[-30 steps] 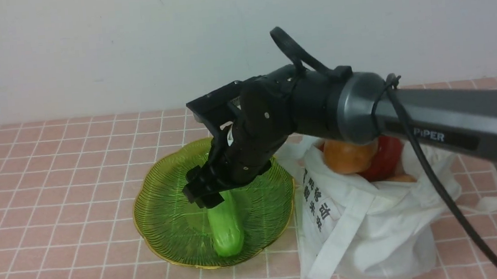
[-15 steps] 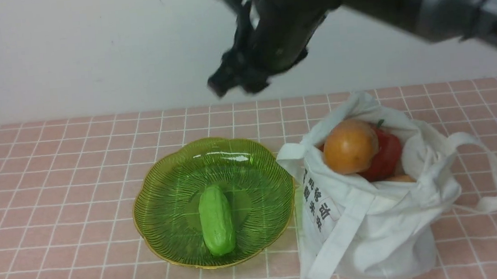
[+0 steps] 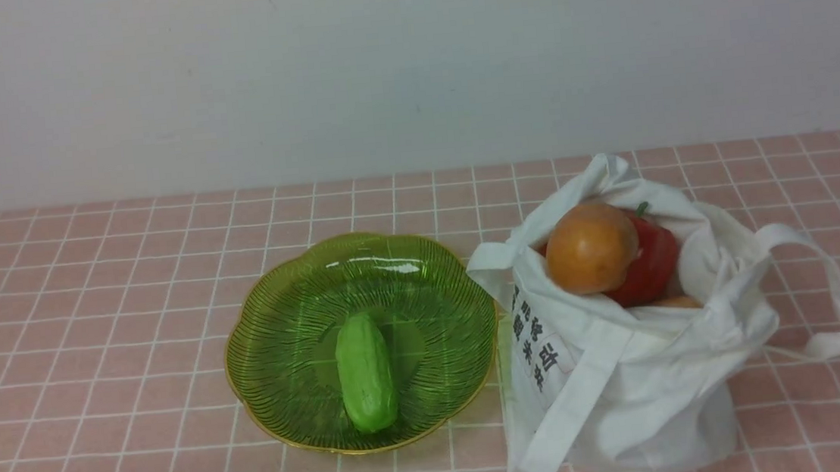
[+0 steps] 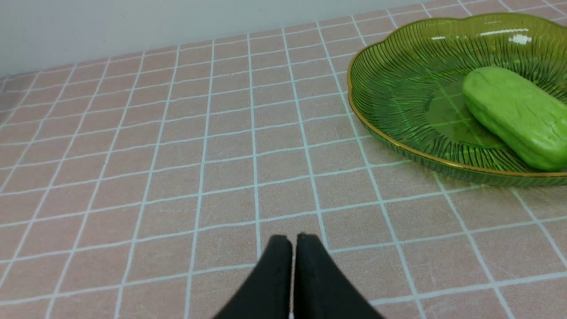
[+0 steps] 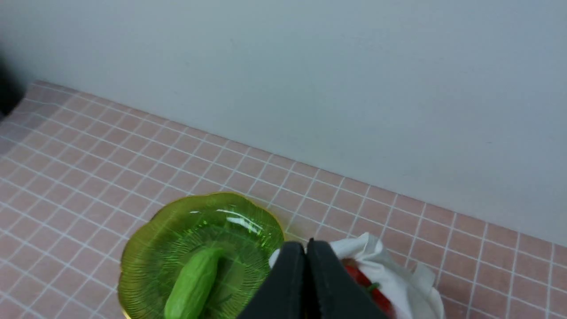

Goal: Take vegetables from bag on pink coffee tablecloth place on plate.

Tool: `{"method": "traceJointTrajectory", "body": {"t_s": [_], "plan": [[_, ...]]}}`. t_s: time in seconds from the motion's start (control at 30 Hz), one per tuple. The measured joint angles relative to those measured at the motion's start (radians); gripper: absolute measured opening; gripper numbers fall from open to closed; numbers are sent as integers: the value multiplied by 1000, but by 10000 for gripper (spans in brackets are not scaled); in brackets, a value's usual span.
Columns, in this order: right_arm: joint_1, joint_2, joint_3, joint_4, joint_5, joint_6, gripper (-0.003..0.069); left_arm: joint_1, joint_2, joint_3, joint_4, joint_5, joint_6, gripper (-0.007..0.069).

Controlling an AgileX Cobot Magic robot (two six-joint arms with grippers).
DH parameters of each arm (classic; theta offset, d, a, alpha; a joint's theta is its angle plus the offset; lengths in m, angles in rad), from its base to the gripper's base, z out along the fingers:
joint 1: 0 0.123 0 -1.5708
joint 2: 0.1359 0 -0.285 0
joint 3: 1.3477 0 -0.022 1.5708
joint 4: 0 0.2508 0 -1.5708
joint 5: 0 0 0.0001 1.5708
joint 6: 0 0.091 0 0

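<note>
The left gripper (image 4: 292,241), its 2 black fingers (image 4: 272,274) pressed tip to tip, points across the pink coffee tablecloth (image 4: 177,146), a grid of thin white lines on dusty pink. Well apart from it, nearer the pale wall (image 4: 133,22), the translucent green plate (image 4: 354,102) with its golden scalloped rim sits on the cloth, partly cut off at the frame's edge. 1 plump green cucumber (image 4: 518,115) lies inside it.

Printed in black down one side of the white cloth bag (image 3: 632,400): Chinese characters (image 3: 534,341), set in two short columns running top to bottom, the lower ones on a small white patch. Slanted and creased with the folds of the fabric, too small and blurred to make out one by one. Visible from the front only. No other writing legible.
</note>
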Motion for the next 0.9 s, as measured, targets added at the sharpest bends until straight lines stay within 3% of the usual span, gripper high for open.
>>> {"method": "traceJointTrajectory", "body": {"t_s": [0.1,0.13,0.23,0.33,0.6,0.9], "plan": [[0,-272,319,52,-259,31,-15,0,0,0,0,0,0,-5],[0,-288,339,55,-278,33,-15,0,0,0,0,0,0,-5],[0,-557,677,84,-615,60,-15,0,0,0,0,0,0,-5],[0,-714,875,79,-801,84,-15,0,0,0,0,0,0,-5],[0,-964,1114,37,-939,87,-15,0,0,0,0,0,0,-5],[0,-973,1163,34,-940,87,-15,0,0,0,-1,0,0,-5]]}}
